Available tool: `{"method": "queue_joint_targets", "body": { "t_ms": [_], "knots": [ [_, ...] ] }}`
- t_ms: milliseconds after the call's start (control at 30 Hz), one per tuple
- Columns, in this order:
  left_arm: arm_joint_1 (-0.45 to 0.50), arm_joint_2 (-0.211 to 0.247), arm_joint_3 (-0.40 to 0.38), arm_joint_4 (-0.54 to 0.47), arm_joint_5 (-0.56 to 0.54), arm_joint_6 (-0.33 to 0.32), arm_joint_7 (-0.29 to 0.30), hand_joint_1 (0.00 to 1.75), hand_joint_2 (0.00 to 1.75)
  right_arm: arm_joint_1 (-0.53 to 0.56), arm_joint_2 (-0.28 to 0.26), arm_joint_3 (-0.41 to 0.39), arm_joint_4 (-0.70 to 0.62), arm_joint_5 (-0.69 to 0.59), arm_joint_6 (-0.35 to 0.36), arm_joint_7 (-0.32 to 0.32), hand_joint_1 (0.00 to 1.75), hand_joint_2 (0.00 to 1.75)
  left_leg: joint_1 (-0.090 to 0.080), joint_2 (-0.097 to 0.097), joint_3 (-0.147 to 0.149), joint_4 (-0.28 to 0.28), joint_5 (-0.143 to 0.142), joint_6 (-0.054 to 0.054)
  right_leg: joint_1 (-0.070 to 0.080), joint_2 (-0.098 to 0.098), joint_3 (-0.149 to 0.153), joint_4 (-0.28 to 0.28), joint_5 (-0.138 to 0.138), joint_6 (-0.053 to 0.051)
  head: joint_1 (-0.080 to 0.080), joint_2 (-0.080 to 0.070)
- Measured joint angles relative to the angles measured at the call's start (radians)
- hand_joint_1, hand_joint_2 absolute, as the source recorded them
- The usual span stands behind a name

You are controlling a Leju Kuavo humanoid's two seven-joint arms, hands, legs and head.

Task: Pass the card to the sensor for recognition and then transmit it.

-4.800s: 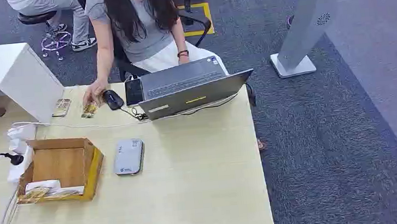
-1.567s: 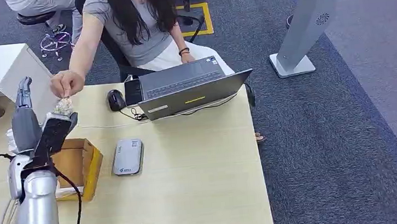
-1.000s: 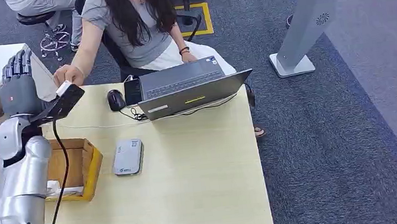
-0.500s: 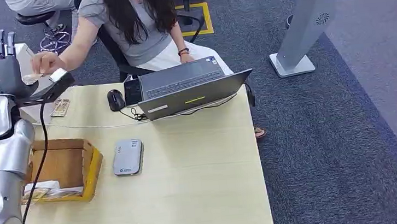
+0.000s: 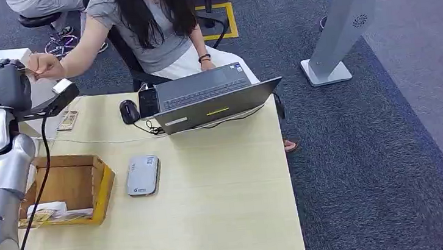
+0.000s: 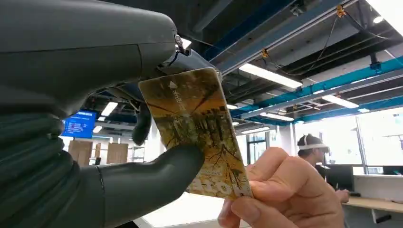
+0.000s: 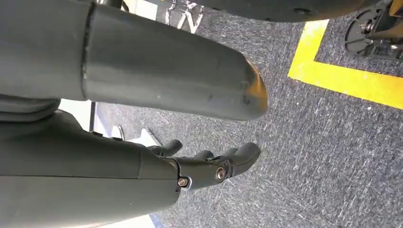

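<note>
Left robot hand [image 6: 119, 137] raised at far left above pale wooden desk [image 5: 225, 186], thumb and fingers pinching thin golden-brown plastic card [image 6: 197, 133]; person's hand [image 6: 280, 194] holds opposite end. Card likely light, stiff, slick: grip flat faces well in from edge. Right robot hand [image 7: 209, 166] empty, fingers loosely apart.

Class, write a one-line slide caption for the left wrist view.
Robot hand and a person's hand both hold a golden card.

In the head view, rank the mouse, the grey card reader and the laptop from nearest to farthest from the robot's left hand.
1. Mouse: at the table's far edge, nearest the left hand.
2. Grey card reader: mid-table, beside the cardboard box.
3. Laptop: farther right, in front of the seated person.
</note>
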Motion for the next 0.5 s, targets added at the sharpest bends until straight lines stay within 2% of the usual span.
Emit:
{"method": "queue_joint_targets", "body": {
  "t_ms": [300,433,500],
  "knots": [
    [0.0,0.0,0.0,0.013,0.008,0.014,-0.011,1.75,1.75,0.0,0.0,0.0,0.0,0.001,0.0,0.0,0.0,0.0,0.0,0.0,0.0,0.0,0.0,0.0,0.0,0.0,0.0,0.0,0.0,0.0,0.0,0.0],
    [0.021,-0.007,0.0,0.005,0.065,0.05,-0.071,1.75,1.75,0.0,0.0,0.0,0.0,0.001,-0.001,0.0,0.0,0.0,0.0,0.0,0.0,0.0,0.0,0.0,0.0,0.0,0.0,0.0,0.0,0.0,0.0,0.0],
    [0.072,-0.027,0.0,-0.047,0.095,0.059,-0.098,1.75,1.75,0.0,0.0,0.0,0.0,0.0,-0.002,0.0,0.0,0.0,-0.001,0.0,0.0,0.0,0.0,0.0,-0.001,0.0,0.0,0.0,0.0,0.0,0.0,0.0]
  ]
}}
